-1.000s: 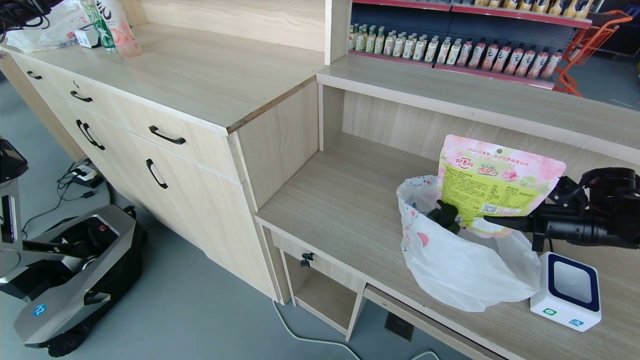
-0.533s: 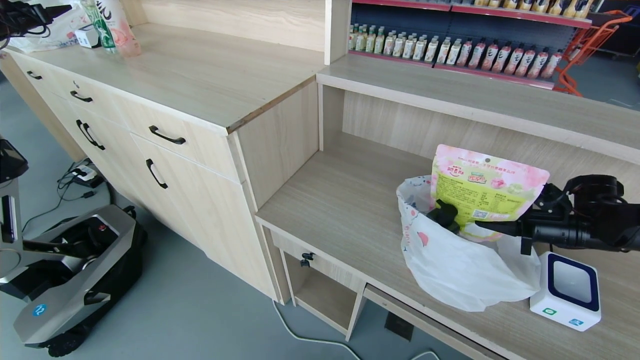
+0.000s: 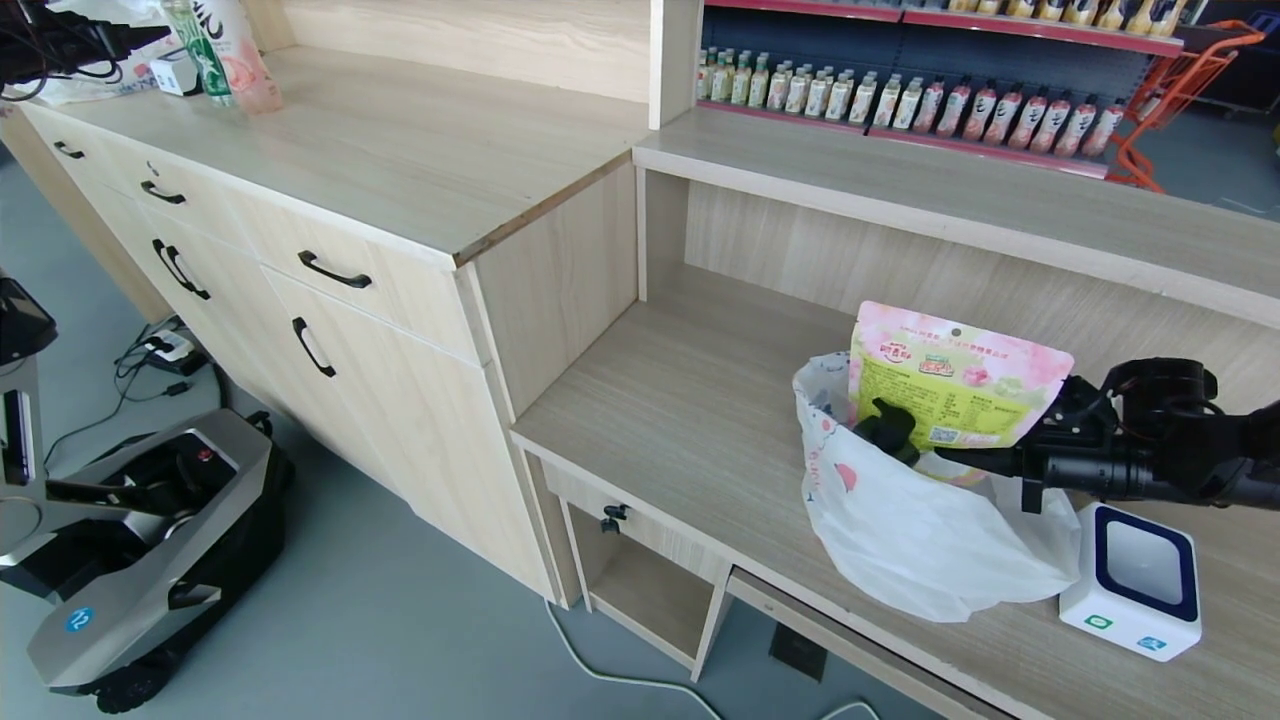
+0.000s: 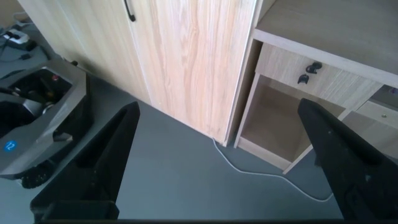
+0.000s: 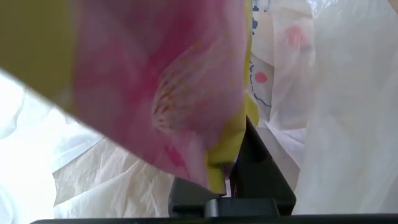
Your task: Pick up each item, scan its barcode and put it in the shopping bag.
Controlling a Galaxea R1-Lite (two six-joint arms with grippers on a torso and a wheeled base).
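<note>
Pink-and-green snack pouch [image 3: 955, 385], clamped in our right gripper [image 3: 905, 442], dips into the white plastic shopping bag [image 3: 920, 545]; we should release it now, its top still sticking out.

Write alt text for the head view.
The right gripper holds a pink-and-green snack pouch upright, its lower end inside the open white shopping bag on a wooden counter; a white barcode scanner sits beside the bag.

Lower part of pouch [image 3: 958, 385] hidden inside shopping bag [image 3: 920, 540].
</note>
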